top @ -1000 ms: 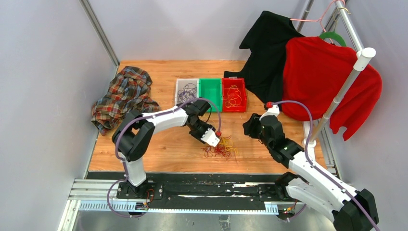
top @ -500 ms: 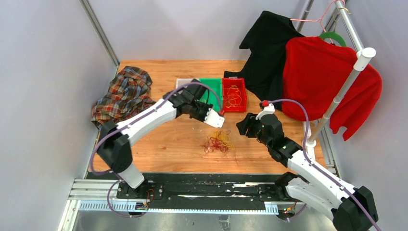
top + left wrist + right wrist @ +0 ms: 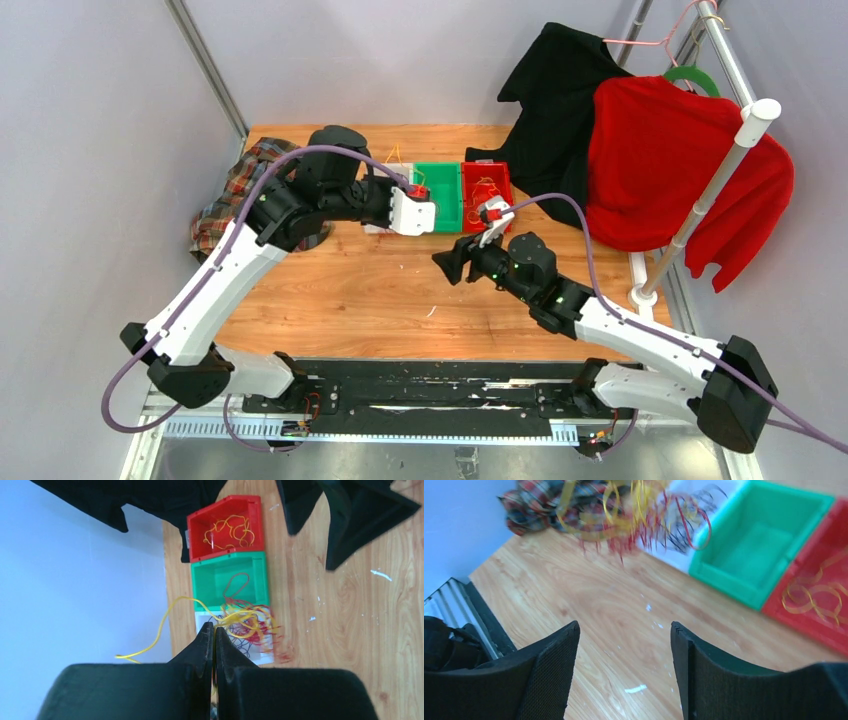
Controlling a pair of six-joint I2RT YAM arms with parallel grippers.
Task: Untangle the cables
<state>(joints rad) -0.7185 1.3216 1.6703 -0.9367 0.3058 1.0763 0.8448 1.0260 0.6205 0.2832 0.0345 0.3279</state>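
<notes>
Left gripper (image 3: pixel 214 631) pinched tight on cables (image 3: pixel 246 621). Yellow-and-red tangle hangs from its tips over white bin (image 3: pixel 267 653), next to green bin (image 3: pixel 227 556). One yellow strand trails off sideways. Right gripper (image 3: pixel 624 630) spread wide above wooden table (image 3: pixel 589 610).

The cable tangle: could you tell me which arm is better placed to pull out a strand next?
Probably the right: the right gripper is open, empty and facing the cables, which the left gripper holds pinched.
</notes>
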